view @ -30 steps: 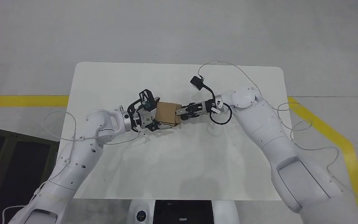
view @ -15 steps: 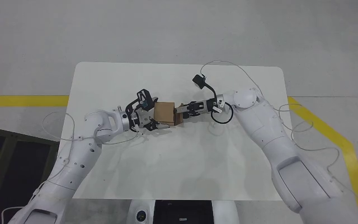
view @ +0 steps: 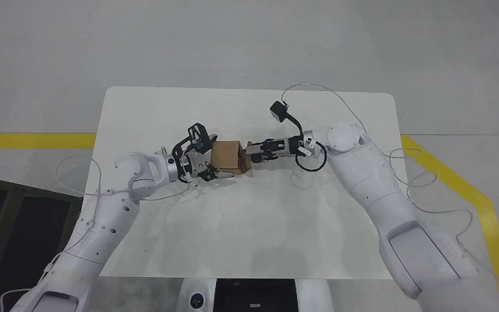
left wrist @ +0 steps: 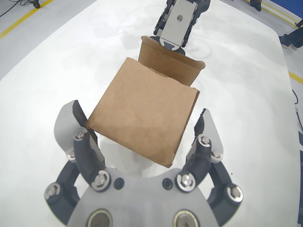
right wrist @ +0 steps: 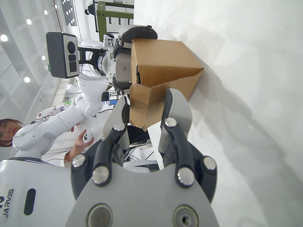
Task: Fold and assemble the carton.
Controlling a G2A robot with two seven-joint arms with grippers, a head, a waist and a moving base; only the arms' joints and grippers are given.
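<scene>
A brown carton (view: 228, 156) is held above the white table (view: 312, 226), near its middle. My left gripper (view: 207, 162) stands open around the carton's near end (left wrist: 142, 114). One finger (left wrist: 78, 119) touches a corner, and the other finger (left wrist: 204, 124) stands just off the opposite edge. On the far end, an end flap (left wrist: 165, 67) stands up. My right gripper (view: 250, 150) is part open around that flap's top edge (right wrist: 142, 105), seen from the left wrist view as the right gripper (left wrist: 172, 47).
A black cable loop (view: 313, 162) hangs off the right arm's wrist close to the carton. A thin wire (view: 327, 93) arcs over the far side of the table. Bare table surface lies all round, widest toward the front edge (view: 249, 273).
The right gripper has risen slightly, lifting the flap. The carton and left gripper have edged left.
</scene>
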